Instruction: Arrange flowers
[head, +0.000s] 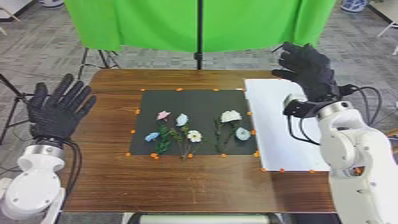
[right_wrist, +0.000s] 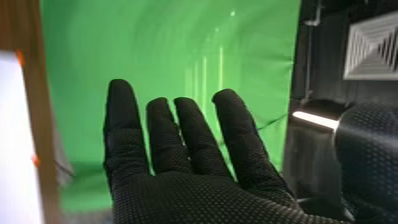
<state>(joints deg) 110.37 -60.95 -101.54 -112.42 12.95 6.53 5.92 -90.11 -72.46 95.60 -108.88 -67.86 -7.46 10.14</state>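
Holding R hand open nr wht sheet, L hand open by L edge of desk. Got flowers on blk mat.

You have six flowers lying flat on the black mat. On your left, a pink one and a pale blue one lie beyond a blue one and a white one with a yellow centre. On your right, a full white bloom lies beyond a greyish-blue one. You see green stems and leaves among them.
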